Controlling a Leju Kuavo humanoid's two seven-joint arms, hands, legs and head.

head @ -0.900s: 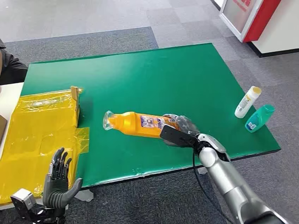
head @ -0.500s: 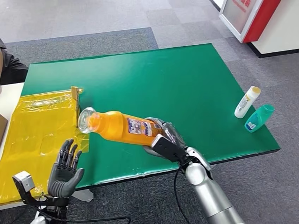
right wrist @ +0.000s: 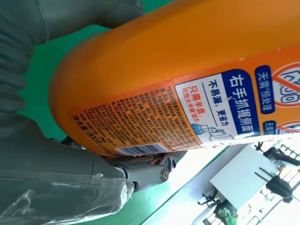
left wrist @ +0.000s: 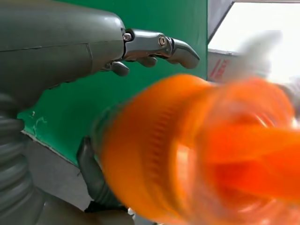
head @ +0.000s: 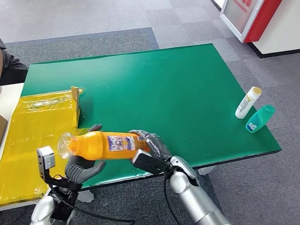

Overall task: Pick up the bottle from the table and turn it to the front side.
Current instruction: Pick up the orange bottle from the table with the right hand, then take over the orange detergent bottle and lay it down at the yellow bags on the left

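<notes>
Bottle (head: pixel 102 145) now nearer, over left hand (head: pixel 83 166).

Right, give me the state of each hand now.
Left hand: open, cupped under the neck end of the orange bottle, contact unclear.
Right hand: holding the bottle's base end.

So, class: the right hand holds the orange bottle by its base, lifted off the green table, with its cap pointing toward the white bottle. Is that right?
One thing is wrong: the orange bottle's cap points away from the white bottle, toward the left hand and yellow sheet, as the head view shows. The right hand does hold its base, off the green table.
</notes>
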